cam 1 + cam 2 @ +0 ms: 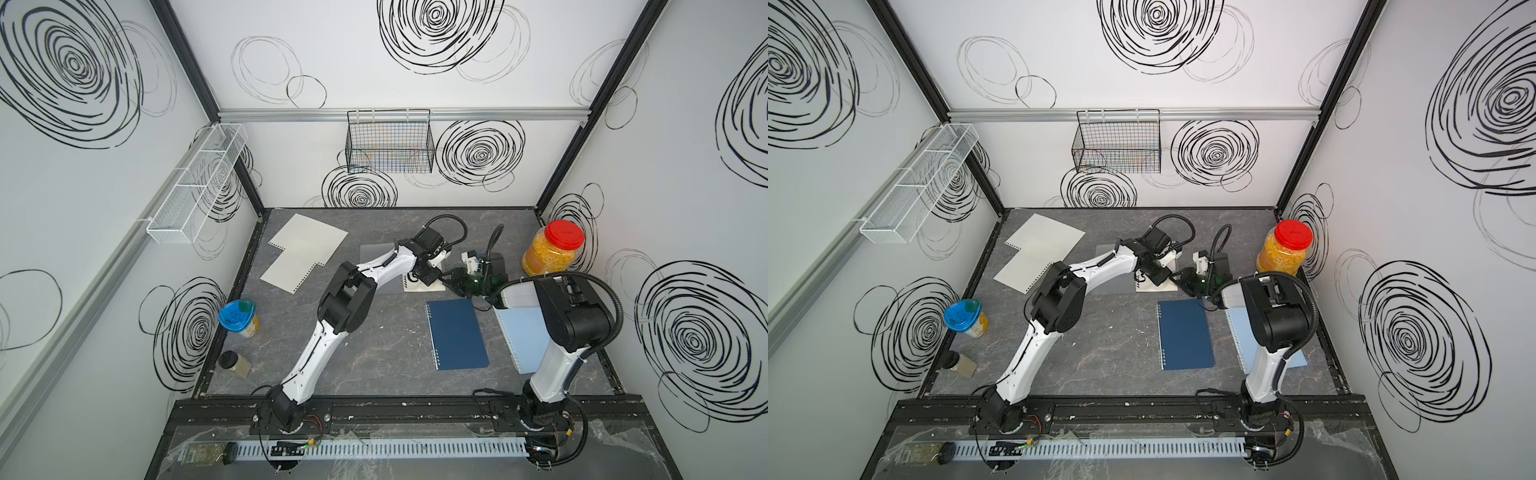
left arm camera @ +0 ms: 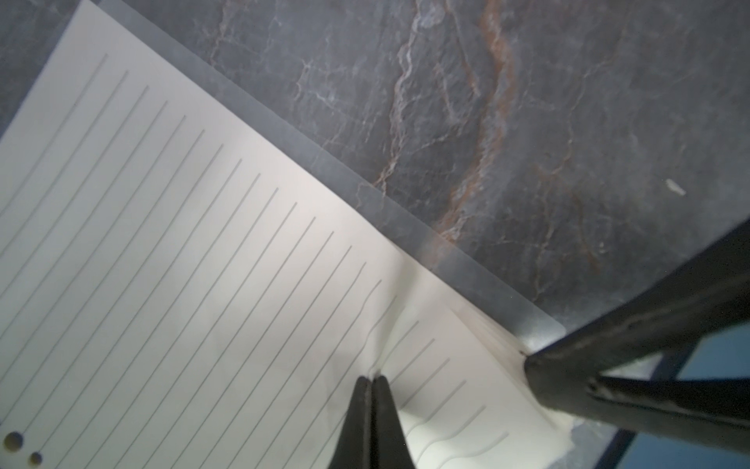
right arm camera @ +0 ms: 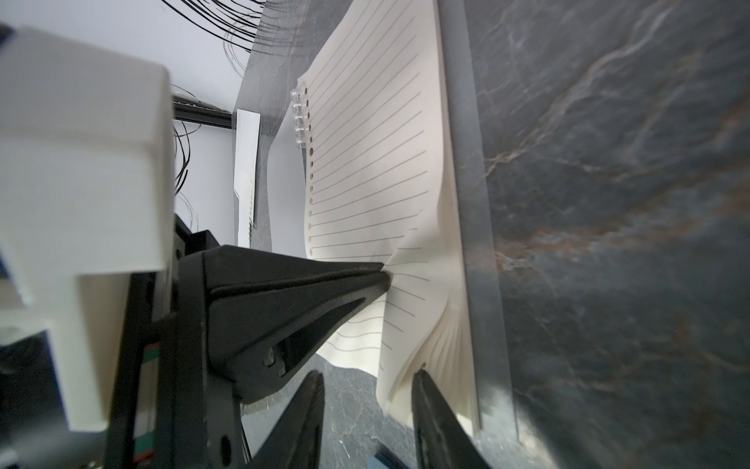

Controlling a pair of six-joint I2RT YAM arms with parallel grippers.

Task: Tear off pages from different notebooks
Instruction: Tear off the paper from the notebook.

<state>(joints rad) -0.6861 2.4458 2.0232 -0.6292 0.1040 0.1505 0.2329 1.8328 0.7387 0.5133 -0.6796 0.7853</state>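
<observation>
Left wrist view: left gripper [image 2: 371, 379] pinches a ruled, hole-punched page [image 2: 182, 264].

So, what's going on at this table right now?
The left gripper is shut on the top lined page of the open clear-cover notebook, puckering it. The right gripper sits at that notebook's corner with its jaws apart. Two loose pages lie off to the side; the navy notebook and light blue notebook lie closed nearby.
</observation>
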